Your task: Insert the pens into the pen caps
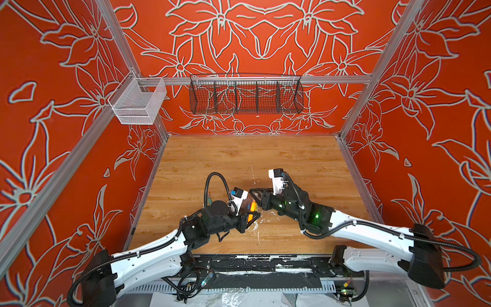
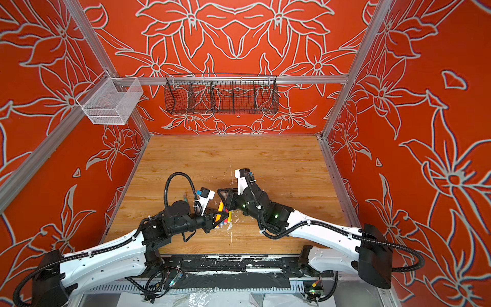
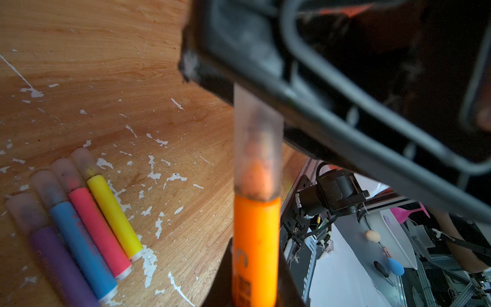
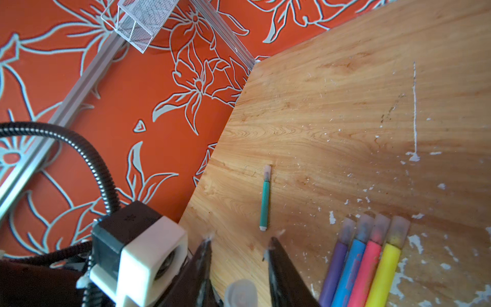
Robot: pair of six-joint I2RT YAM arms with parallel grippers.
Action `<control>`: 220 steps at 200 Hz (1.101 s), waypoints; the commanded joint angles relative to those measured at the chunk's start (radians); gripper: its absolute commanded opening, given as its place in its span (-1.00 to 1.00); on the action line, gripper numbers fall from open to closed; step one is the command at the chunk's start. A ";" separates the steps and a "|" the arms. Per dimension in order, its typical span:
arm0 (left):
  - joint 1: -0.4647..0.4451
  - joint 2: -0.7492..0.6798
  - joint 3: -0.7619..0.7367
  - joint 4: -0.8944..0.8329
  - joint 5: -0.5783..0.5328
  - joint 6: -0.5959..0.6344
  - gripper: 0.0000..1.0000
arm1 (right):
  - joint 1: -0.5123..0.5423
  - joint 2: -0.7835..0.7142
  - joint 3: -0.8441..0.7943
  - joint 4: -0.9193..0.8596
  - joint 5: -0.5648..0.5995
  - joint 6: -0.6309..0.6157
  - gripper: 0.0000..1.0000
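My left gripper [image 3: 255, 265] is shut on the orange pen [image 3: 256, 239], which stands up from its jaws above the table. A clear pen cap [image 3: 256, 143] sits over the pen's tip. The cap's far end runs between the jaws of my right gripper [image 4: 239, 239], which stand apart with a gap on each side of that cap [image 4: 240, 293]. In both top views the two grippers meet near the table's middle, left gripper [image 1: 251, 216] below right gripper [image 1: 252, 191]. Purple [image 4: 334, 271], blue [image 4: 349, 271], pink-red [image 4: 365, 271] and yellow [image 4: 385, 273] pens lie capped in a row. The green pen [image 4: 265, 202] lies capped, apart from them.
The wooden table [image 1: 292, 164] is speckled with white flecks around the pens. A white mesh basket [image 1: 138, 102] hangs on the left rail and a black wire basket [image 1: 245, 97] on the back rail. Patterned red walls close in three sides.
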 commanded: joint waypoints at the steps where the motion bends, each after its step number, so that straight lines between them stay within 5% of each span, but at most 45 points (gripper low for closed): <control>1: 0.006 0.001 0.033 0.003 0.007 0.021 -1.00 | -0.001 0.015 0.028 0.018 -0.013 -0.001 -0.48; 29: 0.006 0.006 0.068 -0.027 -0.032 0.037 -1.00 | 0.011 0.024 0.015 0.006 -0.009 0.004 -1.00; 84: 0.089 0.088 0.226 -0.055 -0.105 0.090 -1.00 | 0.065 0.099 -0.042 0.081 -0.032 0.013 -1.00; 164: 0.452 0.203 0.350 0.127 0.234 -0.070 -1.00 | 0.173 0.181 -0.093 0.269 -0.080 -0.019 -1.00; 197: 0.461 0.199 0.351 0.073 0.153 0.012 -1.00 | 0.180 0.202 -0.109 0.380 -0.163 -0.013 -1.00; 220: 0.459 0.170 0.318 0.004 0.073 0.061 -1.00 | 0.169 0.162 -0.060 0.202 -0.075 -0.021 -1.00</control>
